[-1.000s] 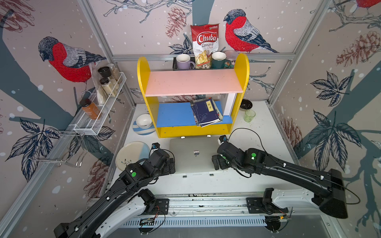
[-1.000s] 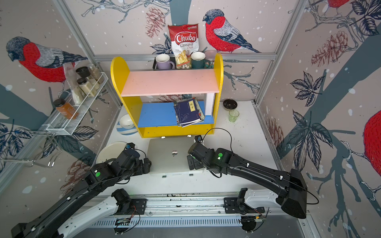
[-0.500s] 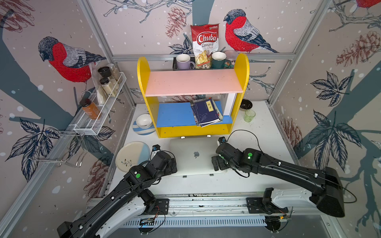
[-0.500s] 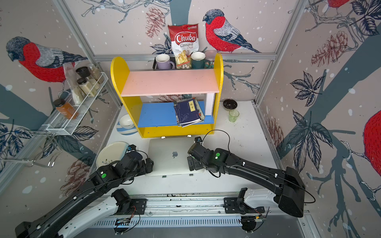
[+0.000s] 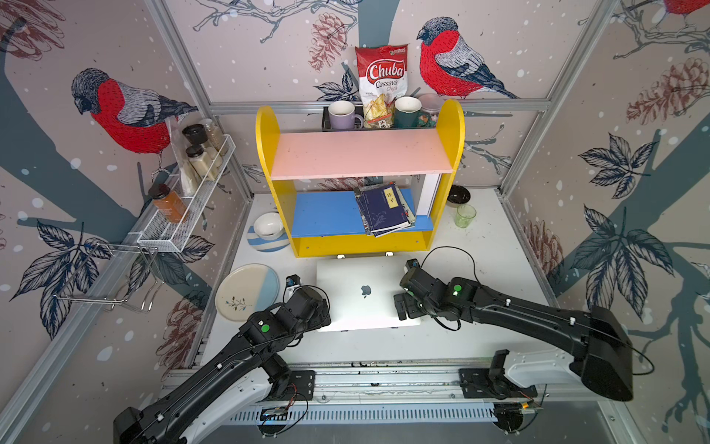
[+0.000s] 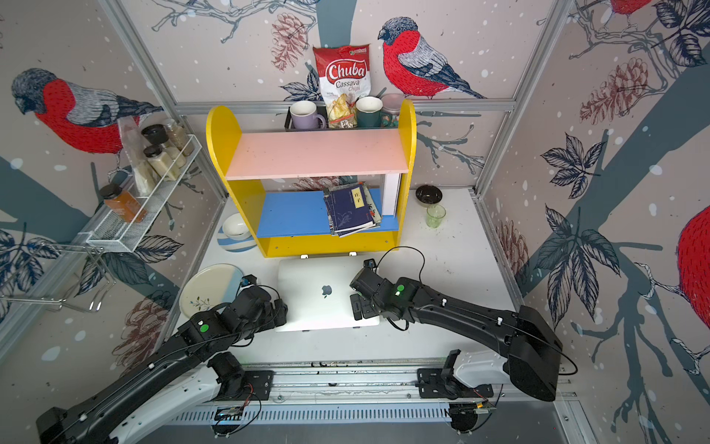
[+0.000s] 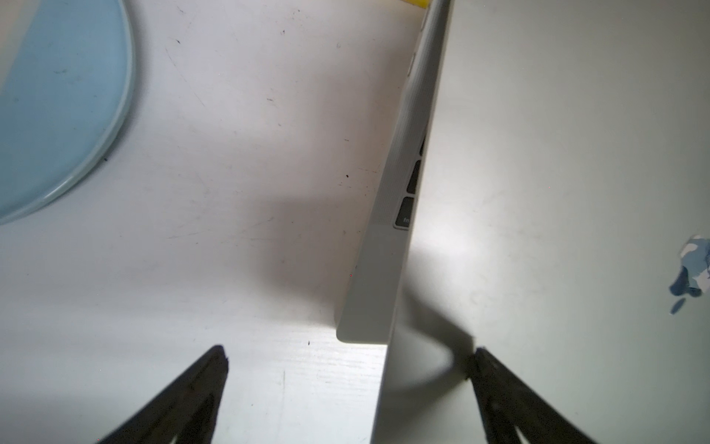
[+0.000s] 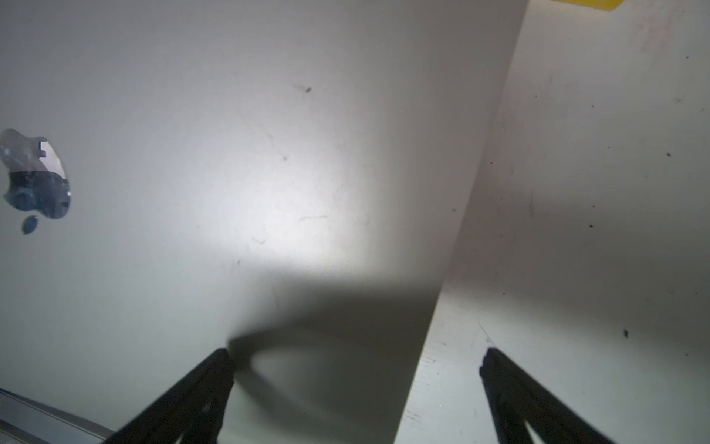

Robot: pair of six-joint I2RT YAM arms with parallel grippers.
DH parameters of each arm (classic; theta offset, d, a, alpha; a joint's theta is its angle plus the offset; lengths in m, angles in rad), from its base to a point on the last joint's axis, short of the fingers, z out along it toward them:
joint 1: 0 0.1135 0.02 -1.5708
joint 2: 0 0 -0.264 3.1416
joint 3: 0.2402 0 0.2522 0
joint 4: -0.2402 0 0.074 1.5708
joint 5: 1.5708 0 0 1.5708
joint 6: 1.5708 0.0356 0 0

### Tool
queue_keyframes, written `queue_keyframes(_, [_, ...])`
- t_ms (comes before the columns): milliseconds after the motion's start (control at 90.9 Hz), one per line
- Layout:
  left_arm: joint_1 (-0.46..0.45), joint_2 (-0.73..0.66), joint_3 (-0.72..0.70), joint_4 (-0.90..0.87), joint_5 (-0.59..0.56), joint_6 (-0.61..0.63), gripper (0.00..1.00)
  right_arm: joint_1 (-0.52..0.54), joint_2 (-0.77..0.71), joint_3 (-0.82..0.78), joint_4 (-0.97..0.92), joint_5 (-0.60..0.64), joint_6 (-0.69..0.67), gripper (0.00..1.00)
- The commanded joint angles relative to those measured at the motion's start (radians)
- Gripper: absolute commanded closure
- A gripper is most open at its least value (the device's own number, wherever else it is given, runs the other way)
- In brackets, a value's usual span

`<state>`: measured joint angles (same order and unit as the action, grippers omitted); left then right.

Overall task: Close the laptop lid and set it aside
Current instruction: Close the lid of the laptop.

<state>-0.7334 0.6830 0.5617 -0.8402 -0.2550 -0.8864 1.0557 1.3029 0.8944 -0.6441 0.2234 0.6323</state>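
Left hand (image 7: pixel 347 349): released, spread wide, straddling a near corner of the laptop lid (image 7: pixel 557 153)
Right hand (image 8: pixel 355 351): released, straddling the lid's opposite edge
Laptop (image 5: pixel 359 311): on bench (image 5: pixel 480 246) between both hands; lid ajar, keys visible

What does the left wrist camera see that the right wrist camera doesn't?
Only the left wrist view: the blue plate, black keys peeking under the laptop lid, and the open left end effector. Only the right wrist view: the open right end effector. Both: the silver laptop lid, its apple logo, the white table and a bit of yellow shelf.
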Motion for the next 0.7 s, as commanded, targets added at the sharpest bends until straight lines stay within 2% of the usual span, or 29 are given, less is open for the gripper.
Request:
queue_keyframes(0, [-0.003,0.007,-0.012,0.039,-0.016,-0.006,0.03,-0.009,0.012,-0.01,0.015,-0.012,-0.008,0.0])
queue_keyframes(693, [-0.003,0.085,-0.079,0.162,-0.02,-0.013,0.04,-0.044,0.088,-0.034,0.074,-0.033,-0.026,0.0])
